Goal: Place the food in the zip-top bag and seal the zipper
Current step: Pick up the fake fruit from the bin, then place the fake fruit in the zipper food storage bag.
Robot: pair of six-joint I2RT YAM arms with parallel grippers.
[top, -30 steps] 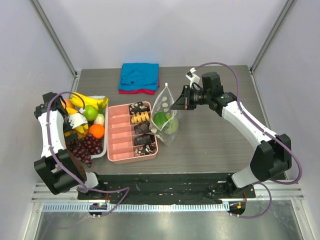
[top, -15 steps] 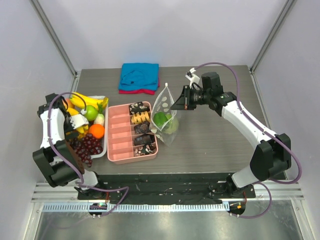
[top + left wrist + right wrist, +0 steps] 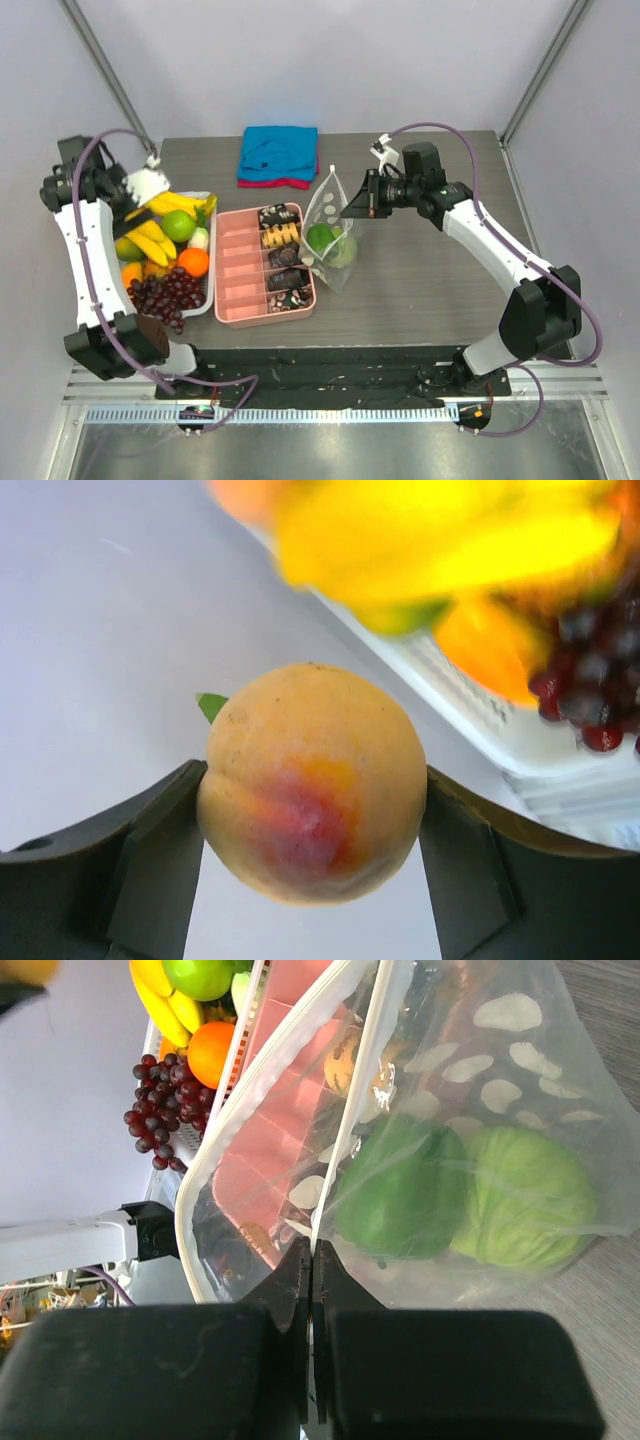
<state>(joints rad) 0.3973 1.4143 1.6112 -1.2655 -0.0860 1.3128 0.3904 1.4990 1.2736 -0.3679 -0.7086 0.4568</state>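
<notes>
Right pincer (image 3: 312, 1260) is clamped flat on one lip of the bag (image 3: 328, 205). This holds the bag upright with the zipper (image 3: 350, 1110) parted, so the mouth gapes for loading. The bag stands on the surface (image 3: 430, 290), just at 3 o'clock of the pink box (image 3: 240, 310), with two green fruits (image 3: 322, 238) inside. Left pincer (image 3: 315, 810) grips a peach (image 3: 312, 770) above the tray (image 3: 208, 295); I judge it bound for the mouth.

Lab test cell: white panels (image 3: 330, 60), aluminium posts (image 3: 111, 80).

L claw (image 3: 148, 184) lifted up off fruit tray (image 3: 210, 290), now gripping peach (image 3: 312, 780), prob. taken from it
</notes>
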